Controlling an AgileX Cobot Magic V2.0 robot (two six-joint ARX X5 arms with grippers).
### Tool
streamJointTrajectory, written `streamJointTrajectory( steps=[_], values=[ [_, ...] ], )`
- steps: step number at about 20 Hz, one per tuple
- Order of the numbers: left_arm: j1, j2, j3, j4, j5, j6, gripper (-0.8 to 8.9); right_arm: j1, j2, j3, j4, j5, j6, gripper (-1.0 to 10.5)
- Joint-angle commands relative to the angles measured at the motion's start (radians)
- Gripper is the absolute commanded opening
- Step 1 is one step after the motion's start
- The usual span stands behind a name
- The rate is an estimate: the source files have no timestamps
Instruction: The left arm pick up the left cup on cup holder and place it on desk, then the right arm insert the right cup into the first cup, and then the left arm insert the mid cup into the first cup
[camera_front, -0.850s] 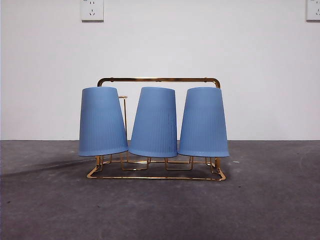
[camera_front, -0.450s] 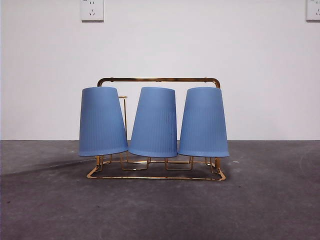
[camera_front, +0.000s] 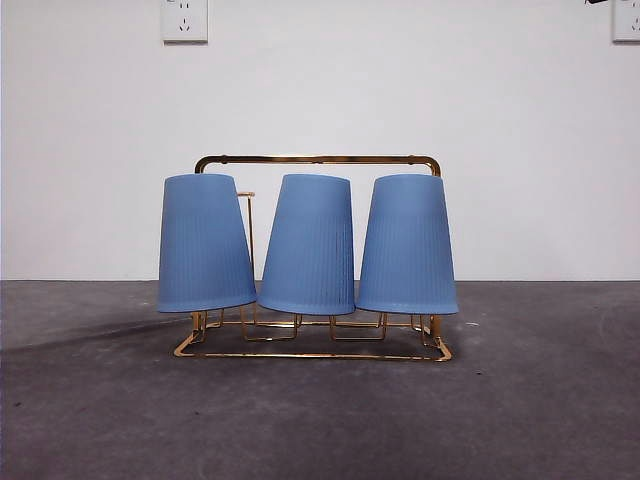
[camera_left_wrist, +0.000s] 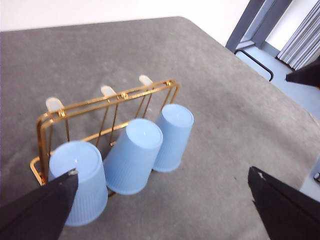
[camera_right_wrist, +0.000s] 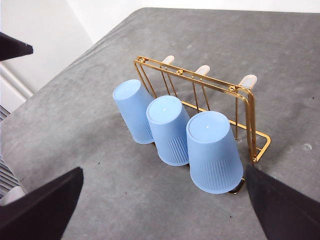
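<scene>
Three blue ribbed cups hang upside down on the gold wire cup holder (camera_front: 318, 159) on the dark grey desk (camera_front: 320, 430). They are the left cup (camera_front: 205, 245), the mid cup (camera_front: 310, 245) and the right cup (camera_front: 408, 245). My left gripper (camera_left_wrist: 162, 174) hovers open, high above the desk, with the left cup (camera_left_wrist: 80, 187) nearest it. On the other side my right gripper (camera_right_wrist: 164, 171) is also open and high, nearest the right cup (camera_right_wrist: 215, 157). Neither gripper touches anything.
Three bare white-tipped pegs (camera_right_wrist: 202, 69) stand on the holder's far row. Two wall sockets (camera_front: 184, 20) (camera_front: 626, 20) sit high on the white wall. The desk edge (camera_left_wrist: 220, 47) drops off to the floor past the holder. A black arm tip (camera_front: 597, 2) shows at a top corner.
A small black arm tip has come into the top right corner of the front view. The cups and the holder have not moved.
</scene>
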Motion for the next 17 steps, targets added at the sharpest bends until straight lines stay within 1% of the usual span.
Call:
streamJointTrajectory(
  steps=[1,3,5,10,14,17],
  values=[
    [-0.008,0.004,0.024,-0.031,0.004,0.023,6.01,0.015,0.029,0.018,0.01,0.0,0.014,5.2],
    [-0.011,0.0,0.024,-0.059,0.004,0.039,5.94,0.04,0.058,0.018,0.013,0.002,0.014,5.2],
    [-0.011,-0.005,0.024,-0.086,0.004,0.053,5.94,0.08,0.097,0.018,0.018,0.029,0.014,5.2],
    [-0.011,-0.02,0.024,-0.151,0.005,0.07,5.94,0.2,0.208,0.018,0.068,0.203,-0.007,5.2],
    [-0.011,-0.034,0.024,-0.18,0.004,0.074,5.94,0.257,0.303,0.018,0.146,0.283,-0.028,5.2],
    [-0.011,-0.049,0.024,-0.206,0.004,0.077,5.94,0.271,0.38,0.018,0.189,0.338,-0.04,5.2]
  ],
)
